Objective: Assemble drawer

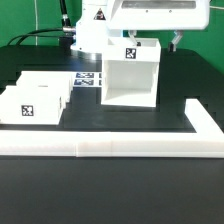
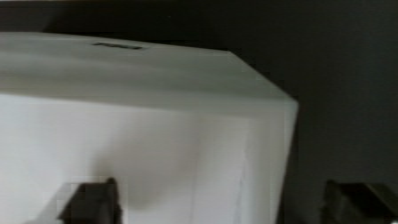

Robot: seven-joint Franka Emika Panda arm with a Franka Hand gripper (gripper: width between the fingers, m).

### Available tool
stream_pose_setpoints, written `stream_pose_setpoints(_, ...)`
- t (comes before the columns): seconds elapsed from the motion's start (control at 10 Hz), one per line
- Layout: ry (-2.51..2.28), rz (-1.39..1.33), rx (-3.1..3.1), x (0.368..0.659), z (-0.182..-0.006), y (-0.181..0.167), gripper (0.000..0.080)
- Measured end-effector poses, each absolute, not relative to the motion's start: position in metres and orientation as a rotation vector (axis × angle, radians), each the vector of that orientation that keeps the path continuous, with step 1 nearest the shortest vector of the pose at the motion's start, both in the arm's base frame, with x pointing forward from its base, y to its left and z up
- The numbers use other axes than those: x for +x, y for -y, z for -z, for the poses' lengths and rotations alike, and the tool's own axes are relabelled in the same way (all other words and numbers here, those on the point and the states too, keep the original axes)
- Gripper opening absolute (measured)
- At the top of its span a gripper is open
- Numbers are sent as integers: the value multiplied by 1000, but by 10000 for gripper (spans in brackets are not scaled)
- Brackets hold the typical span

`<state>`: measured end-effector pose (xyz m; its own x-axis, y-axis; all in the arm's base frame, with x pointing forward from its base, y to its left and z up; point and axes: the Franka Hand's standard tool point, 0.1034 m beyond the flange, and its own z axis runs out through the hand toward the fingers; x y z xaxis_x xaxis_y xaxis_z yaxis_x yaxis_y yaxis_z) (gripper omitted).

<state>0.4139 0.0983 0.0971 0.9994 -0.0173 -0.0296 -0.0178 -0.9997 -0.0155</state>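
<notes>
The drawer's tall white shell [image 1: 130, 78] stands upright on the black table, its open side facing the front and a square marker on top. Two white open-top trays [image 1: 35, 102] sit one behind the other at the exterior view's left, each with a marker. My gripper [image 1: 152, 42] hangs just above the shell's top, open. In the wrist view the shell [image 2: 143, 120] fills most of the picture. My gripper [image 2: 222, 203] has its jaws wide apart there: one dark fingertip [image 2: 89, 200] lies over the white surface, the other over the dark table beside the shell's edge. It holds nothing.
The marker board [image 1: 88, 80] lies flat between the trays and the shell. A long low white rail [image 1: 140, 148] crosses the table and turns back at the exterior view's right. The arm's base [image 1: 95, 30] stands behind the shell.
</notes>
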Motion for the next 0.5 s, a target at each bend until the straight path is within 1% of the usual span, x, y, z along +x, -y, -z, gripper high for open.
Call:
stream_pose_setpoints(0.2,-26,-46,-3125,414,-97,-98,242)
stream_pose_setpoints(0.3,-26,-46,-3125,414,-97,-98,242)
stream_pose_setpoints(0.4,-26,-46,-3125,414,-97,-98,53)
stream_pose_setpoints(0.5,-23,-44,-3125,414,-97,-98,37)
